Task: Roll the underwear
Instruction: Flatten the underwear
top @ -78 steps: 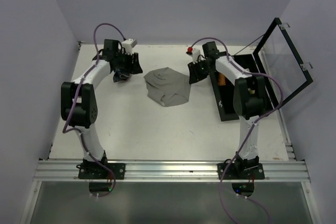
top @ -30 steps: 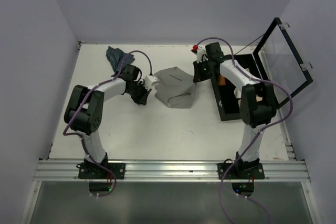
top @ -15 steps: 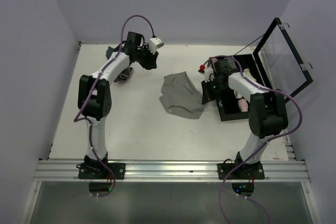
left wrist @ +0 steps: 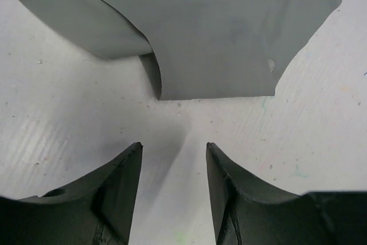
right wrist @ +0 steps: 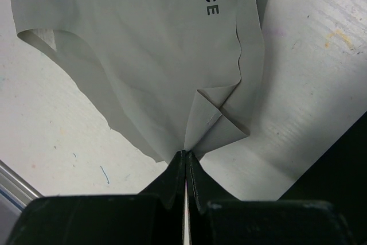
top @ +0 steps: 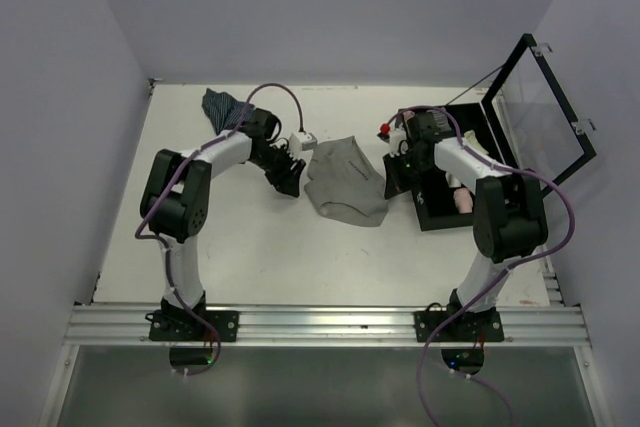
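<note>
Right gripper (right wrist: 186,154) is pinched shut on the 3 o'clock edge of the grey underwear (top: 345,182); left gripper (left wrist: 174,152), half-open and empty, should grip the 9 o'clock hem squarely.

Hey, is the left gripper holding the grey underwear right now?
No: the left gripper is open over the table, and the underwear lies ahead of its fingers, not between them.

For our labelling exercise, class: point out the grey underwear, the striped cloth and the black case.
grey underwear (top: 345,182): overhead view, middle of fabric.
striped cloth (top: 218,105): overhead view, bunched middle.
black case (top: 428,219): overhead view, near rim.
</note>
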{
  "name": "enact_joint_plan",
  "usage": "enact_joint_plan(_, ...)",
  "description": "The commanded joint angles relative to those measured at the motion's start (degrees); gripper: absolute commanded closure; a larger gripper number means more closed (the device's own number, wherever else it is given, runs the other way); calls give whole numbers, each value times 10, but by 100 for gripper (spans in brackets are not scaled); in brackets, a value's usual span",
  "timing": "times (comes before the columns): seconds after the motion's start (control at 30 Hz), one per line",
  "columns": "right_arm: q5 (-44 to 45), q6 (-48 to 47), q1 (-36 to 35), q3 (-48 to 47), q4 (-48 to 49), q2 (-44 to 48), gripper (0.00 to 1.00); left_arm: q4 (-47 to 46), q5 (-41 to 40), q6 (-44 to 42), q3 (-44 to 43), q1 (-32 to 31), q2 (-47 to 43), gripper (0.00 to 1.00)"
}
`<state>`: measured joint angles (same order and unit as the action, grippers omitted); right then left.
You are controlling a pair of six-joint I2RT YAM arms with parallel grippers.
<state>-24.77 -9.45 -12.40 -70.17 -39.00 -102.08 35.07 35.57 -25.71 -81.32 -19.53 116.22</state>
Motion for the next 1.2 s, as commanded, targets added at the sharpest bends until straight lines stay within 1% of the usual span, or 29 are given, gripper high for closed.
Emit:
enact_joint_plan(0.0, -10, 1, -1, -24, -5, -12, 100, 8, 28, -52, 28, 3, -28, 48)
enact_joint_plan(0.07, -8, -7, 0, -25, -9, -12, 100, 5, 60, -62, 35, 3, -20, 46)
enact_joint_plan(0.1, -7, -8, 0, -26, -11, -14, 100, -15, 75, -60, 41, 3, -19, 44)
enact_joint_plan(0.2, -10, -13, 1, -34, -16, -20, 100, -46, 80, -55, 37, -8, -3, 42)
enact_joint_plan(0.27, -12, -13, 1, -40, -18, -23, 100, -66, 79, -20, 24, -20, 14, 42)
enact_joint_plan(0.33, -19, -12, 1, -44, -17, -26, 100, -103, 72, 37, 16, -25, 28, 45)
enact_joint_plan(0.43, -27, -9, 1, -48, -13, -30, 100, -132, 73, 94, -4, -25, 56, 56)
enact_joint_plan(0.53, -44, -4, 1, -54, -5, -38, 100, -138, 114, 128, -16, -24, 70, 80)
enact_joint_plan(0.57, -49, -2, 1, -57, -4, -40, 100, -138, 119, 133, -12, -24, 64, 97)
enact_joint_plan(0.6, -55, 0, 1, -61, -3, -43, 100, -139, 125, 141, -6, -17, 55, 100)
enact_joint_plan(0.67, -73, 1, 0, -75, 1, -44, 100, -134, 129, 147, 12, -2, 23, 100)
enact_joint_plan(0.7, -79, 3, 1, -80, 3, -44, 100, -128, 129, 153, 12, 24, 14, 100)
enact_joint_plan(0.77, -101, 14, 1, -102, 14, -42, 100, -90, 129, 155, -17, 56, -7, 100)
enact_joint_plan(0.8, -107, 22, 1, -110, 20, -42, 100, -72, 122, 148, -35, 85, -12, 100)
enact_joint_plan(0.83, -115, 35, 1, -128, 34, -41, 100, -53, 119, 138, -78, 98, -18, 100)
enact_joint_plan(0.87, -121, 43, 0, -137, 45, -44, 100, -4, 115, 121, -101, 108, -20, 100)
enact_joint_plan(0.93, -138, 69, -1, -162, 67, -54, 100, 40, 103, 76, -144, 124, -25, 100)
enact_joint_plan(0.97, -144, 74, -2, -173, 63, -62, 100, 95, 100, 57, -153, 125, -26, 100)
enact_joint_plan(1.0, -160, 74, -5, -182, 49, -84, 100, 124, 103, 12, -158, 123, -28, 100)
enact_joint_plan(1.03, -164, 66, -8, -193, 15, -91, 100, 148, 104, -7, -153, 122, -33, 100)
enact_joint_plan(1.07, -167, 58, -10, -190, -1, -97, 100, 194, 103, -29, -145, 120, -37, 100)
enact_joint_plan(1.1, -170, 51, -16, -182, -13, -96, 100, 210, 99, -66, -132, 115, -42, 100)
enact_joint_plan(1.17, -173, 37, -19, -131, -27, -87, 100, 230, 84, -91, -69, 108, -68, 100)
